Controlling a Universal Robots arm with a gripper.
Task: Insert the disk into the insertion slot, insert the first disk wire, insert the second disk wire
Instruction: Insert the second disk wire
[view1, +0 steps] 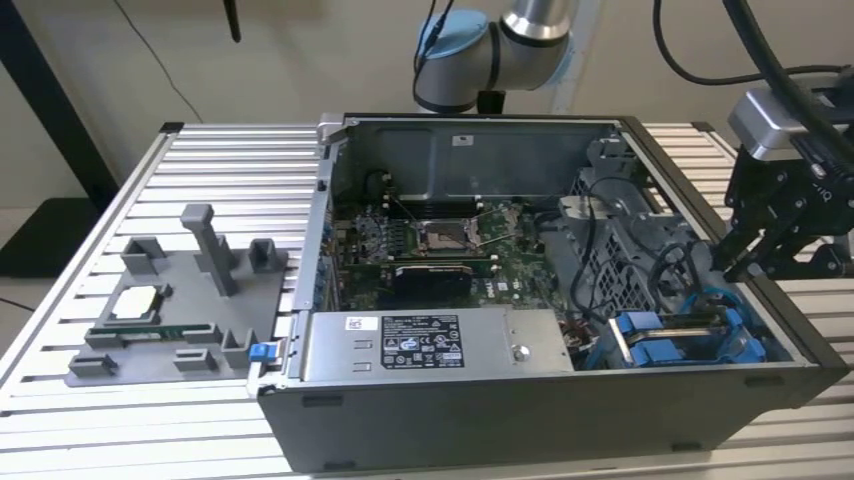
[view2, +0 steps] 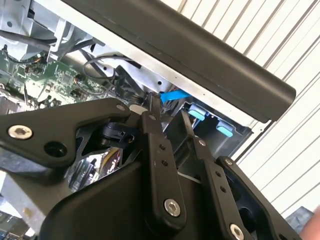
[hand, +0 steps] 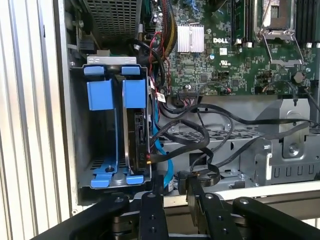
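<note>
Nearest in both wrist views: end effector (hand: 175, 186), black fingers (hand: 152, 210) parted, nothing clamped between them. Hovers at the side wall of the open computer case (view1: 534, 420), on the exterior view's right, over the rim by the drive cage.

Just beyond the fingertips: insertion slot (hand: 100, 150), a dark grey metal bay with bright blue tabs, set in a corner of the case. Holds the disk (hand: 141, 140) on edge, clipped in its blue frame, in the compartment nearer the motherboard (hand: 225, 65). Blue cable (hand: 161, 150) hangs just beside the disk's exposed edge. Black cables (hand: 215, 120) loop past the same edge. Cannot tell whether any of these is plugged into the disk.

Farther in: green motherboard flat on the case floor, with a silver heatsink (hand: 191, 39) and a processor socket (view1: 441, 235) near its middle.

In the exterior view: grey power supply box (view1: 427, 345) with a white sticker, lying along the near case wall, just beside the slot. Case resting on a slatted aluminium bench (view1: 200, 160). Grey fixture tray (view1: 174, 290) on the bench at the exterior view's left, apart from the case, carrying a processor chip (view1: 134, 300) and a memory stick (view1: 150, 332). Robot arm (view1: 501, 45) rising behind the case's far wall.
</note>
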